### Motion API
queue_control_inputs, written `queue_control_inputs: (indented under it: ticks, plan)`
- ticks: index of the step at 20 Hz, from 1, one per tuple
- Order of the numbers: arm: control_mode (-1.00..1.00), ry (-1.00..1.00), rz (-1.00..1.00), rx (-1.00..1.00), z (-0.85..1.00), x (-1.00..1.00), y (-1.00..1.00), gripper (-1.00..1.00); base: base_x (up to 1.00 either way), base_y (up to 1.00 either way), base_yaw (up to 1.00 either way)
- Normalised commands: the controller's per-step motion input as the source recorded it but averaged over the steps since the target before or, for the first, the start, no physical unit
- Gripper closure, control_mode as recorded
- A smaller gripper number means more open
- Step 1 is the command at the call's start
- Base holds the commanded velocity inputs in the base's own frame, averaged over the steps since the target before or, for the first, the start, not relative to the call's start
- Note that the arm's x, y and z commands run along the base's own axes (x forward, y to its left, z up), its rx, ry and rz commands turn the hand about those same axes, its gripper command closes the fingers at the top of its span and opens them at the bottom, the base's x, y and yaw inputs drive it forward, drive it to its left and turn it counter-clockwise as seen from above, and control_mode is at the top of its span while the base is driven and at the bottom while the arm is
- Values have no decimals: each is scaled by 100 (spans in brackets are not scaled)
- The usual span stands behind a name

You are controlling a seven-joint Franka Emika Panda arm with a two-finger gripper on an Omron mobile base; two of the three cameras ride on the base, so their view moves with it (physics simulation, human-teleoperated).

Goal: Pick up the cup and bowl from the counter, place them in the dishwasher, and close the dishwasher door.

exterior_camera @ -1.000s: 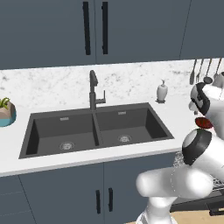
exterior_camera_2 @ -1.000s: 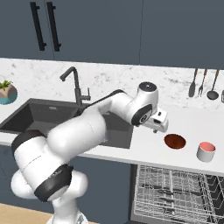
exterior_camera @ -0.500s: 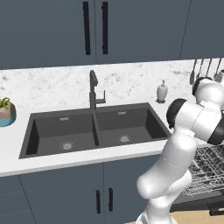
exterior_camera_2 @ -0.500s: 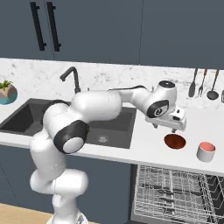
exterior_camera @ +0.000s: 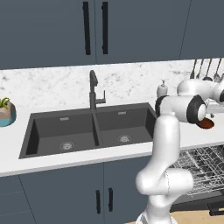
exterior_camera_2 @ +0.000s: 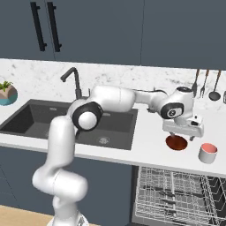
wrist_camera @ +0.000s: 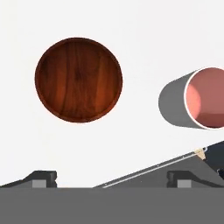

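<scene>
My gripper (exterior_camera_2: 181, 133) hangs open just above the dark red-brown bowl (exterior_camera_2: 176, 142), which sits on the white marble counter (exterior_camera_2: 150, 148) right of the sink. In the hand view the bowl (wrist_camera: 78, 79) lies upper left and the grey-white cup (wrist_camera: 194, 104) with its red-orange inside sits to its right; my gripper (wrist_camera: 113, 179) holds nothing between its wide-spread fingertips (wrist_camera: 41, 178). The cup (exterior_camera_2: 207, 152) stands upright right of the bowl. Below the counter the dishwasher (exterior_camera_2: 176, 194) is open with its wire racks showing. From the left base view the bowl (exterior_camera: 204, 124) peeks out behind the arm.
A black double sink (exterior_camera: 92, 131) with a dark faucet (exterior_camera: 93, 89) is left of the arm. A white soap dispenser (exterior_camera: 162, 89) stands behind it, utensils (exterior_camera_2: 205, 84) hang at the back right, and a teal plant pot (exterior_camera_2: 8, 93) sits far left. Blue-grey cabinets (exterior_camera: 94, 28) hang above.
The arm has swung right from the sink's edge, carrying the hand over the bowl. The jaws stayed open. Bowl and cup have not moved.
</scene>
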Motion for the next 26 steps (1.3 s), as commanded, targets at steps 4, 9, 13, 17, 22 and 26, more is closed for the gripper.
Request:
queue_control_inputs:
  ticks: [4,9,13,17,22,26]
  plan:
    - [-100,-3,0,2,-13,-4,-43,-100,0,0,0]
    - [-100,-16,1,1,-1,-5,-5,-100,0,0,0]
    - [-100,-4,3,0,-21,0,-1,-100,0,0,0]
    - [-100,0,3,0,-28,0,0,-100,0,0,0]
    - [-100,0,1,0,-34,0,-2,-100,0,0,0]
    - [-100,0,0,0,-38,2,-21,-100,0,0,0]
